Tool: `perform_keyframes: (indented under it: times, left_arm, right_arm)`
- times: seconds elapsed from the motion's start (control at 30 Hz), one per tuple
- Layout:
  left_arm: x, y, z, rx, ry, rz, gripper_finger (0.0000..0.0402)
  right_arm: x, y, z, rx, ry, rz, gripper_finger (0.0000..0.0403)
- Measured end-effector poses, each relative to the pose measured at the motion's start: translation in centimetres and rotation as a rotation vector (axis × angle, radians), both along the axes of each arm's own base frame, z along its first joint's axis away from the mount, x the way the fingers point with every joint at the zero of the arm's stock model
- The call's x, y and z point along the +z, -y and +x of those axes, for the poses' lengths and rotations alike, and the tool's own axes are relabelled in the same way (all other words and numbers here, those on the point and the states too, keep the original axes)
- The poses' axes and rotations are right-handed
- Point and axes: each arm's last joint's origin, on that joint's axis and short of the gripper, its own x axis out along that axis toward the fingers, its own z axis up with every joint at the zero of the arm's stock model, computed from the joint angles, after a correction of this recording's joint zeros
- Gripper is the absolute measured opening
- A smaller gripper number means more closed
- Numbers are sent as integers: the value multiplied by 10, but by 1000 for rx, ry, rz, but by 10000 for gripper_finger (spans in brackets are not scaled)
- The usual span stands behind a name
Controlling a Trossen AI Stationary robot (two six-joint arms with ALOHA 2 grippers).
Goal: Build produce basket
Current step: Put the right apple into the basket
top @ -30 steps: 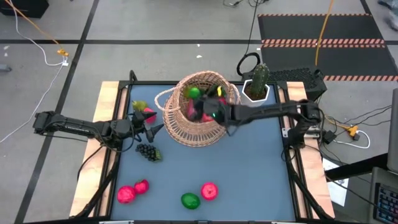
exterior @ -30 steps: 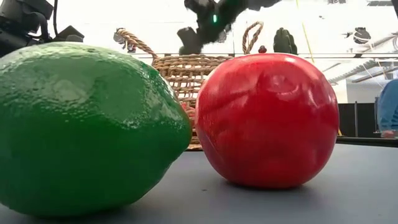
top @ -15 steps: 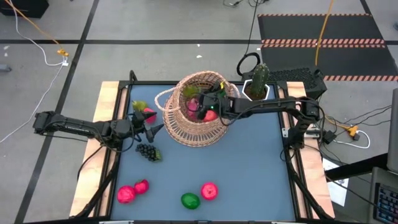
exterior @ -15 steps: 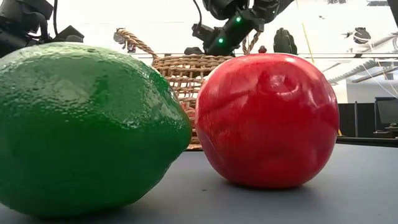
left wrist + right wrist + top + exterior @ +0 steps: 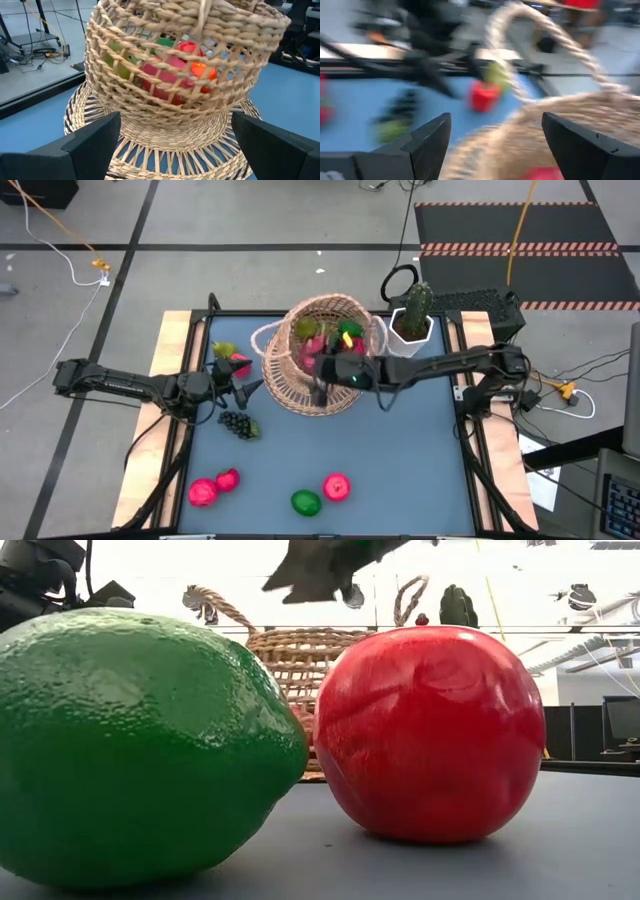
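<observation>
Scanning from the near edge of the table, I see a green lime and a red apple side by side, two pink-red fruits toward the near left corner, dark grapes farther up the left side, and a small red fruit beside a green pear by the far left edge; all of that is still to be loaded. My left gripper waits just left of the basket, fingers spread wide and empty, looking straight at the wicker wall. The right gripper has just swung from deep inside the basket to its near rim, fingers apart and nothing between them, and a green fruit that sat in them half a second ago now rests inside, so I judge that piece delivered. The basket stands at the far middle of the table, holding a red fruit with green and yellow pieces. Beyond it, at the far right corner, stands a potted cactus.
</observation>
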Motion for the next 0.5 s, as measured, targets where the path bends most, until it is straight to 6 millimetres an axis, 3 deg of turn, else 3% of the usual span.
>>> perform_keyframes:
  times: [0.13, 0.37, 0.5]
  left_arm:
    - [0, 0, 0, -1, -1, -5, 381]
    - [-1, 0, 0, 2, 3, -18, 381]
    - [1, 0, 0, 11, 14, -4, 381]
  right_arm:
    - [-13, -42, -9, 210, -3, 148, 308]
    - [-80, -109, -50, 557, -30, 469, 308]
    - [-100, -139, -77, 611, 5, 468, 311]
